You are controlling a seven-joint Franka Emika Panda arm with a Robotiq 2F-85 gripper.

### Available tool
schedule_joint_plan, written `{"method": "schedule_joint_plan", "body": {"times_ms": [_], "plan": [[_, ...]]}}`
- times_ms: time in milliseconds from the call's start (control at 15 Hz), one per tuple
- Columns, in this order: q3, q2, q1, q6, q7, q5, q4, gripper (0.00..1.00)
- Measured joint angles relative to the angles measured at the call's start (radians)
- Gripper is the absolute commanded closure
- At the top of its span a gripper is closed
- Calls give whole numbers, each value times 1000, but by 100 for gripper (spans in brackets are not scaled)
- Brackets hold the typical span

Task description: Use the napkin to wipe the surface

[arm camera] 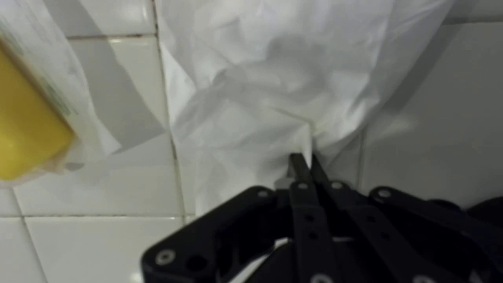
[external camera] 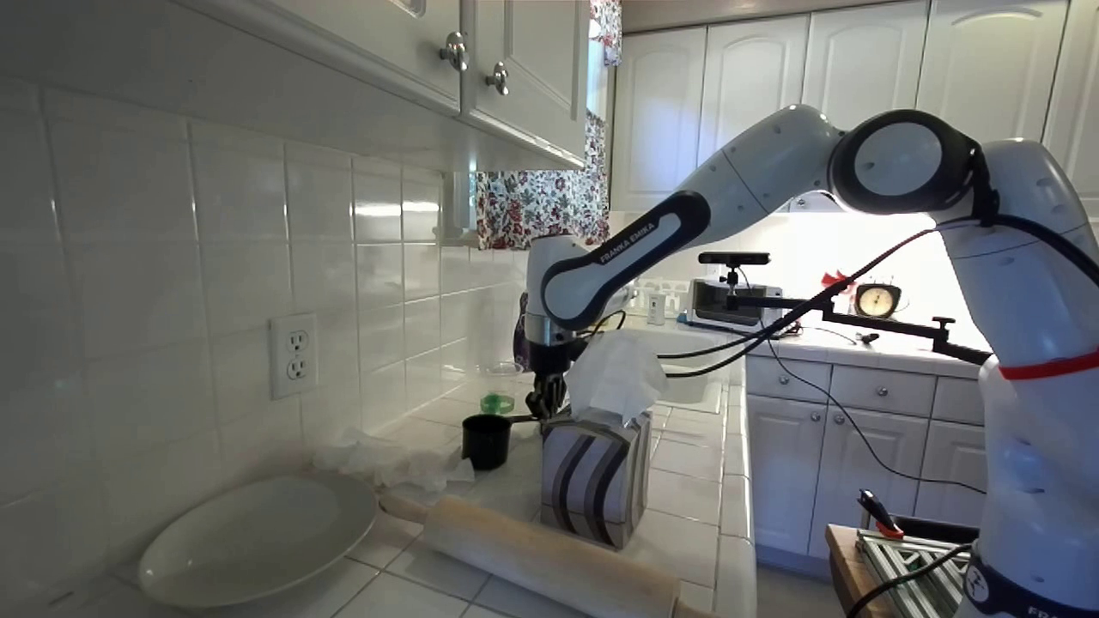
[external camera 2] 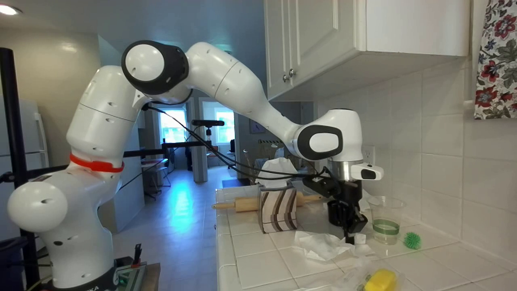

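The napkin point(external camera 2: 321, 245), white and crumpled, lies spread on the white-tiled surface point(external camera 2: 262, 260) in an exterior view. In the wrist view the napkin point(arm camera: 251, 114) fills the upper middle, over the tiles point(arm camera: 102, 243). My gripper point(external camera 2: 349, 239) points down at the napkin's wall-side edge. In the wrist view the gripper point(arm camera: 307, 159) has its fingertips closed together on a pinched fold of the napkin. In an exterior view the gripper point(external camera: 547, 399) is behind the tissue box, with its fingertips and this napkin hidden; the tiled surface point(external camera: 687, 489) shows there too.
A striped tissue box point(external camera: 592, 481), black cup point(external camera: 486, 442), rolling pin point(external camera: 549, 549), oval dish point(external camera: 258, 536) and other crumpled paper point(external camera: 386, 459) stand around. A clear cup point(external camera 2: 385, 226), green spiky ball point(external camera 2: 412, 240) and yellow item point(external camera 2: 381, 280) are near the napkin. Cabinets point(external camera 2: 323, 44) hang overhead.
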Motion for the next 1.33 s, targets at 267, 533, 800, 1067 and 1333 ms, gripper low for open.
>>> {"method": "schedule_joint_plan", "body": {"times_ms": [267, 533, 800, 1067, 1333], "plan": [[7, -1, 4, -48, -41, -5, 7, 100], [3, -7, 4, -93, -57, -16, 6, 100], [-24, -8, -3, -83, -57, -19, 4, 100], [-39, -8, -16, -27, -51, -17, 5, 100], [-29, -7, -11, -9, -50, -17, 15, 100]]}}
